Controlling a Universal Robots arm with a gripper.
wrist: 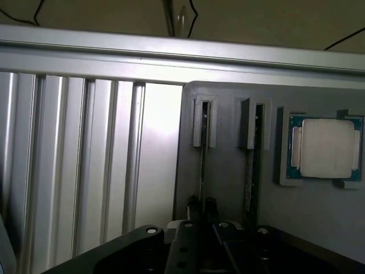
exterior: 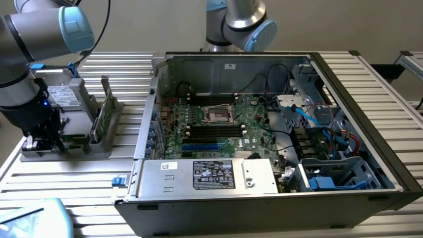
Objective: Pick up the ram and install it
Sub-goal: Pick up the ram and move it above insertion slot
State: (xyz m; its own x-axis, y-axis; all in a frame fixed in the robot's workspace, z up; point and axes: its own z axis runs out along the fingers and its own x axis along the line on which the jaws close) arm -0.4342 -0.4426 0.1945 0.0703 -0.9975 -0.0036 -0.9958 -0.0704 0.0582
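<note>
Dark-green ram [exterior: 98,120], silver ribbed table [exterior: 66,179]

The claw [wrist: 202,201], cropped by the picture edge, hides one end of the ram [wrist: 203,162].

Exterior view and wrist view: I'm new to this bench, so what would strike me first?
The open computer case with its bared motherboard dominates the exterior view's middle. At that view's left, the gripper is closed on the ram, upright in a grey holder, which also carries a silver processor chip.
</note>
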